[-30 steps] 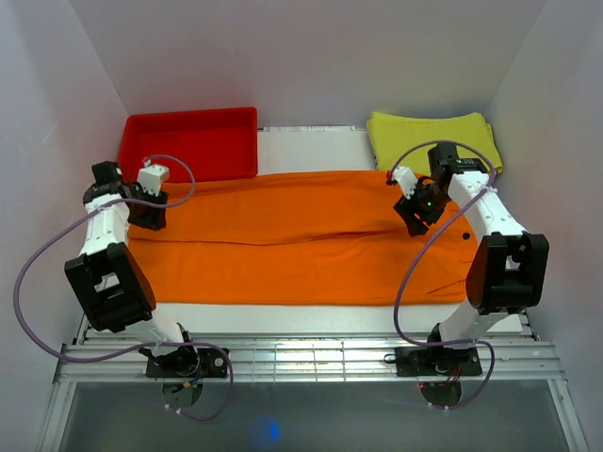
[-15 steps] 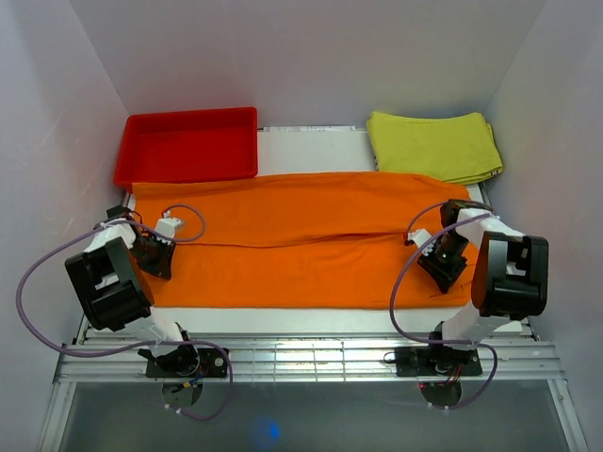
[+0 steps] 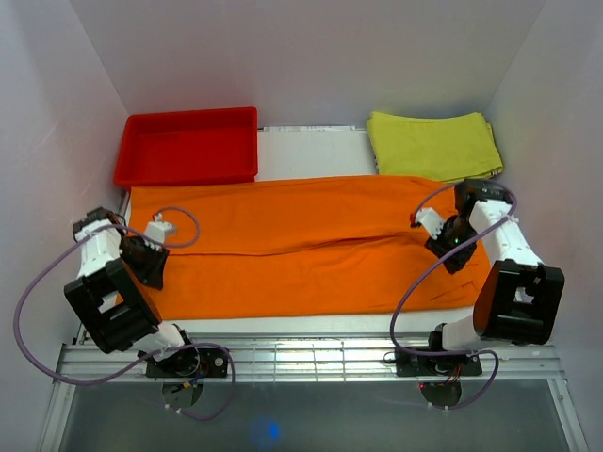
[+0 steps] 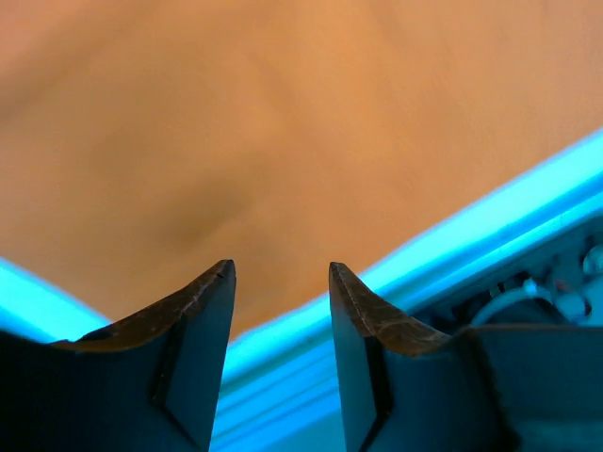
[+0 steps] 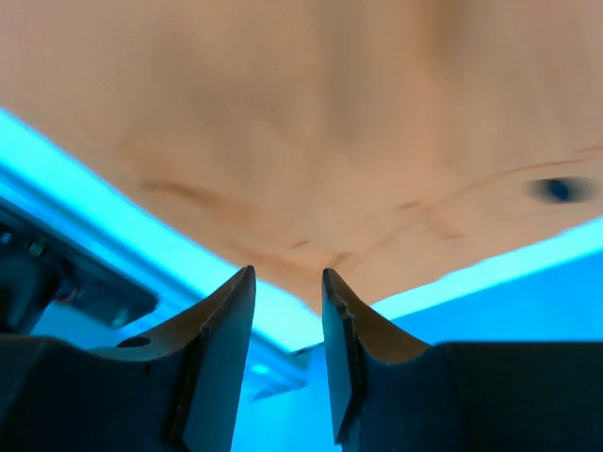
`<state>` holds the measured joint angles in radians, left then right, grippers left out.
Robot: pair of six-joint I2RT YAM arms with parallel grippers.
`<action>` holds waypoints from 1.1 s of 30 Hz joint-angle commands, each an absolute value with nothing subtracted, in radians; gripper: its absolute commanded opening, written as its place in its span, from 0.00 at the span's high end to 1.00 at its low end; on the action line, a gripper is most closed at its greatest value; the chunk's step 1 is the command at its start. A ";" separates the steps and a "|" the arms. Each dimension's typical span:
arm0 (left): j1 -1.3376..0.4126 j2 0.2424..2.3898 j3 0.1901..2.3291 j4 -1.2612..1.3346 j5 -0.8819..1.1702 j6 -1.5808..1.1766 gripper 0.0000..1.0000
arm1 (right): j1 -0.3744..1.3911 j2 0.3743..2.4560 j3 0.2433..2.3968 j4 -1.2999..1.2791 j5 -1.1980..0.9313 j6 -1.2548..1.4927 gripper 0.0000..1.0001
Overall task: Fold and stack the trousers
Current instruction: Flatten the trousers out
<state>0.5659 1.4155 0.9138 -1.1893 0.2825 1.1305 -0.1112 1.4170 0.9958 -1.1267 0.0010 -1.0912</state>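
While the orange trousers point(image 3: 311, 245) lie spread out flat on the table point(image 3: 311, 151), both arms are bent low over them, one at each end. The trousers run from the left side of the table to the right side. The two legs lie side by side, one nearer the arms and one farther away, with a long crease between them.

The left fingers point(image 4: 188, 320) are down by the left end of the trousers, near the front edge. In the left wrist view they are open a little way. Nothing is between them. Orange cloth fills the view past the tips, and the edge of the cloth is just in front of them.

The right fingers point(image 5: 217, 320) are over the right end of the trousers. They are only a small bit apart, closer together than the left ones. They hold nothing. The edge of the cloth is right by their tips, but whether the tips touch it cannot be told. A small dark spot shows on the cloth to the right, too blurry to make out.

A red tray point(image 3: 188, 151) sits at the far left corner, just behind the trousers. A folded yellow-green cloth point(image 3: 433, 141) sits at the far right corner, with the trousers reaching up to its near edge.
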 commanded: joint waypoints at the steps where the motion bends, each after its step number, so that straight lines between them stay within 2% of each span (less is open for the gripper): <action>1: 0.566 1.544 1.173 -1.173 0.501 0.991 0.44 | -0.114 1.497 1.233 -1.177 -0.185 -1.091 0.59; 3: 0.565 1.620 1.331 -1.173 0.584 0.918 0.41 | -0.109 1.613 1.366 -1.198 -0.212 -1.029 0.60; 5: 0.557 1.704 1.396 -1.151 0.615 0.839 0.40 | -0.107 1.705 1.435 -1.190 -0.247 -0.993 0.62; 10: 0.503 1.773 1.419 -1.005 0.580 0.707 0.41 | -0.058 1.839 1.571 -1.077 -0.288 -0.848 0.67; 14: 0.439 1.839 1.378 -0.807 0.448 0.571 0.43 | -0.009 1.937 1.542 -0.918 -0.223 -0.772 0.75; 17: 0.417 1.926 1.390 -0.744 0.420 0.484 0.44 | -0.008 1.979 1.525 -0.795 -0.167 -0.709 0.76; 20: 0.381 1.980 1.400 -0.680 0.384 0.446 0.45 | -0.009 2.022 1.491 -0.729 -0.062 -0.680 0.82; 25: 0.327 2.052 1.462 -0.638 0.348 0.390 0.44 | -0.037 1.996 1.410 -0.650 0.040 -0.661 0.86; 28: 0.324 2.071 1.534 -0.675 0.382 0.391 0.40 | -0.048 1.944 1.439 -0.690 -0.023 -0.644 0.83; 29: 0.324 2.059 1.545 -0.711 0.396 0.403 0.38 | -0.048 1.930 1.451 -0.737 -0.070 -0.652 0.77; 33: 0.324 1.971 1.536 -0.819 0.436 0.518 0.36 | -0.054 1.855 1.497 -0.876 -0.133 -0.791 0.71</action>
<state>0.3222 2.0537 1.5200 -0.7341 0.3920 0.4469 -0.0479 1.9598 1.4437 -0.7624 -0.0700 -0.6998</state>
